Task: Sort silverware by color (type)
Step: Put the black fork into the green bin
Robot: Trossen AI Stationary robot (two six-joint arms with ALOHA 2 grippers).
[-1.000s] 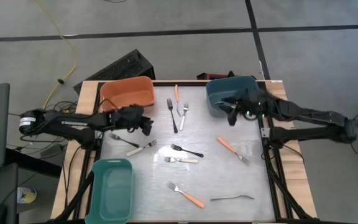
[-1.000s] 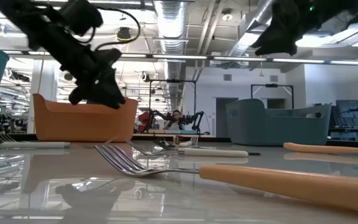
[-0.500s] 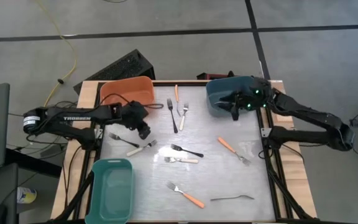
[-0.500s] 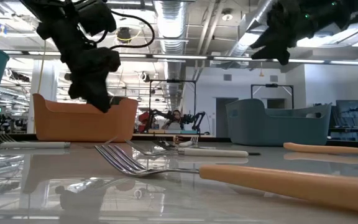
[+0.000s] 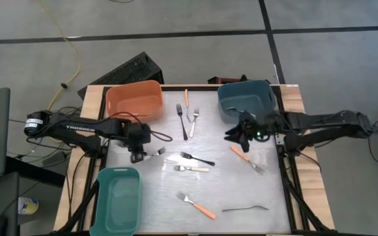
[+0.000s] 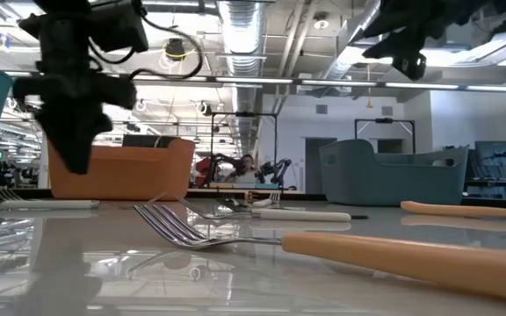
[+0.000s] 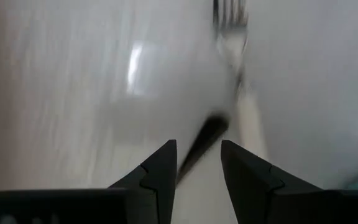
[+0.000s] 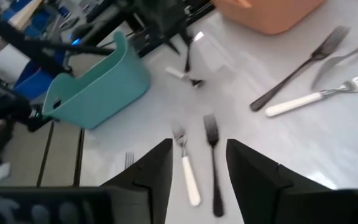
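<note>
I have the left gripper [image 5: 136,156] low at centre left of the high view, fingers parted and empty, over a dark fork [image 7: 199,144] lying just beside a white-handled fork [image 5: 151,155]; closing here risks pinching both. Farther right, the right gripper [image 5: 236,134], parted and empty, hovers near an orange-handled fork [image 5: 245,158]. The remaining forks lie scattered mid-table.

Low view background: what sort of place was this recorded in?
Probably a robotics lab or open industrial workspace. Exposed ceiling ducts and pipes run overhead, another robot arm rig stands in the room behind the table, and the high view shows a bare concrete floor.
</note>
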